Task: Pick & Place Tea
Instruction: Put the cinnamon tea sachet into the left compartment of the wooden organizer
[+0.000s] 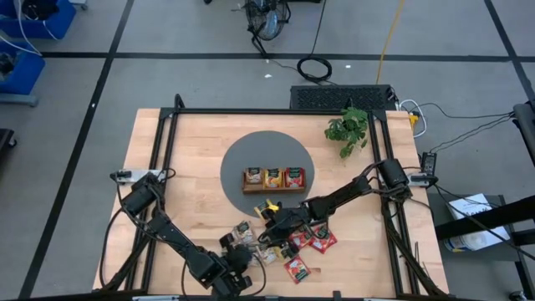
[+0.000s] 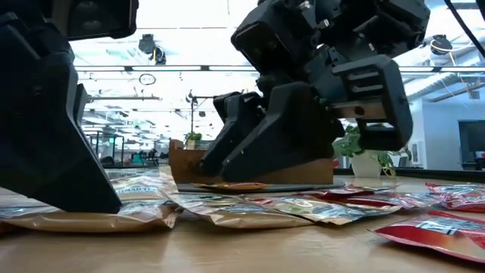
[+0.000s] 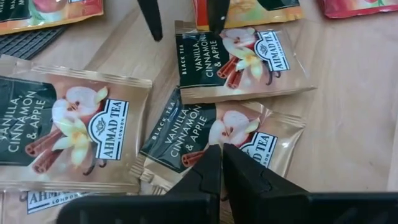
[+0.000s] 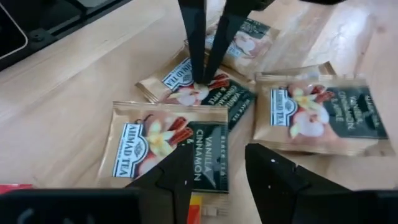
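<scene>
a pale wood table [image 1: 192,159] carries a grey mat [image 1: 238,155] with a tray [image 1: 273,179] already holding sachets. the loose tea [image 1: 311,242] lies near the front edge, red sachets right, dark vanilla ones [image 3: 74,134] overlapping beside them. the left gripper [image 3: 216,165] is shut, empty, over the middle sachet [image 3: 211,134]; the right gripper [image 4: 217,168] hangs open just above a neighbour. risk: the overlapped packets may drag along when lifted, or the two grippers, working so close, may knock each other.

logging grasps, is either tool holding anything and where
the left tool seems to be shut and empty over a dark green sachet; the right tool is open, holding nothing
</scene>
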